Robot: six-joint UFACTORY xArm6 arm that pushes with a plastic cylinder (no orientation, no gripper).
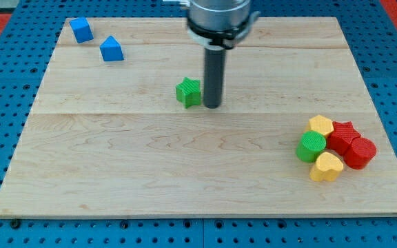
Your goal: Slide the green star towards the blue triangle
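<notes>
A green star (189, 91) lies on the wooden board (150, 172), a little above its middle. My tip (212, 106) stands just to the star's right, touching or nearly touching it. The blue triangle (112, 49) lies at the view's upper left, well away from the star. A blue cube (81, 29) sits further up and left of the triangle, near the board's top left corner.
A cluster sits at the view's right: a green cylinder (311, 147), a yellow hexagon (320, 125), a yellow heart (327, 167), a red star (343, 133) and a red cylinder (359, 153). Blue pegboard (5, 83) surrounds the board.
</notes>
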